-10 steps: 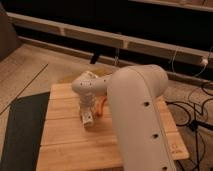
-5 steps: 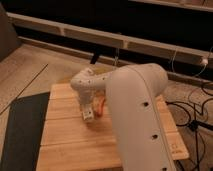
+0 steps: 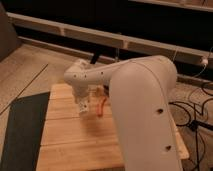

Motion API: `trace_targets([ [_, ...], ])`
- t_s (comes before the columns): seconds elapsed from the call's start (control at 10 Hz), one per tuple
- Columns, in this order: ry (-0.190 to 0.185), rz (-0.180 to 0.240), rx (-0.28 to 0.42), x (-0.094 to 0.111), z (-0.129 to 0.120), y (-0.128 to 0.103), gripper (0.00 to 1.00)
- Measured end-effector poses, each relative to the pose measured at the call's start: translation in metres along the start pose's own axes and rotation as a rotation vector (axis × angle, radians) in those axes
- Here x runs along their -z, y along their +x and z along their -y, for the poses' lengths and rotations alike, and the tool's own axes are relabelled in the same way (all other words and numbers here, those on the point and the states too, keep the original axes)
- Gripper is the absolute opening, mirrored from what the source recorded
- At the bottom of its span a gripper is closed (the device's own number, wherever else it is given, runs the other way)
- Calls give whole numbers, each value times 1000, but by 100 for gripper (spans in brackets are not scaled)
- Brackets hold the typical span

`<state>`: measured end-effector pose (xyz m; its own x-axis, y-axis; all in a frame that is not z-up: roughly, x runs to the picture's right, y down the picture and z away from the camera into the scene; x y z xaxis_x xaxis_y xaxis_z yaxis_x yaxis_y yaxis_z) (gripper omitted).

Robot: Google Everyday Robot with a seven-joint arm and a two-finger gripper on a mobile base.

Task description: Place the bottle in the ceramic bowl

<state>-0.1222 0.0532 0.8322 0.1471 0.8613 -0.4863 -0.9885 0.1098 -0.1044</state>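
The gripper hangs low over the wooden table, and I cannot tell its grip. The pale shape at it is its own finger. With the ceramic bowl out of sight, a release here could miss, and the bottle might roll away.

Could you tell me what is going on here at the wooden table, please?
The robot's white arm reaches over a wooden table, with its gripper low over the far middle of the tabletop. The arm hides much of that area, so neither the bottle nor the ceramic bowl can be made out. A small orange-red thing shows right beside the gripper. A dark mat lies along the table's left edge.
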Motion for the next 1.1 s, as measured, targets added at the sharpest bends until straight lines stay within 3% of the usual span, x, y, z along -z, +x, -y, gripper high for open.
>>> trace_targets([
  [0.1, 9, 14, -21, 9, 10, -4, 0],
  [0.2, 37, 23, -64, 22, 36, -8, 0],
  [0.6, 74, 13, -221, 37, 121, -19, 0],
  [0.9, 66, 10, -215, 36, 115, -19, 0],
  [1.1, 96, 15, -217, 35, 122, -21, 0],
])
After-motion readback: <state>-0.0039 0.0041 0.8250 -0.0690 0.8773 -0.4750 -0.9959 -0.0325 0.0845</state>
